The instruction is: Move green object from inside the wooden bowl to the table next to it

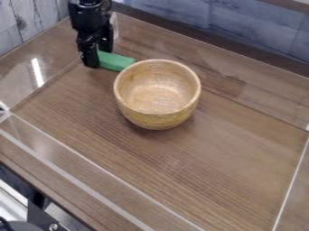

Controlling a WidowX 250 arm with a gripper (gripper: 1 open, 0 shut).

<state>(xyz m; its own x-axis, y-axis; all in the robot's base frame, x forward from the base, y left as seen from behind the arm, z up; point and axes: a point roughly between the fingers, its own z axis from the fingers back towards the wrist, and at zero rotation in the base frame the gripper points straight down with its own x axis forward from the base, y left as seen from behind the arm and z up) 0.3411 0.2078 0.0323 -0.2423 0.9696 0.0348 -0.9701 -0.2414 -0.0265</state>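
The green object (pixel 116 61) lies flat on the table (pixel 182 162) just to the upper left of the wooden bowl (pixel 157 92), close to its rim. My black gripper (pixel 94 54) stands over the block's left end with its jaws open; its fingers hide that end. Nothing lies inside the bowl. Whether the fingertips still touch the block cannot be told.
Clear acrylic walls (pixel 36 63) ring the tabletop, one running close behind and to the left of the gripper. A grey plank wall (pixel 241 23) rises at the back. Bare wood-grain surface stretches in front of and to the right of the bowl.
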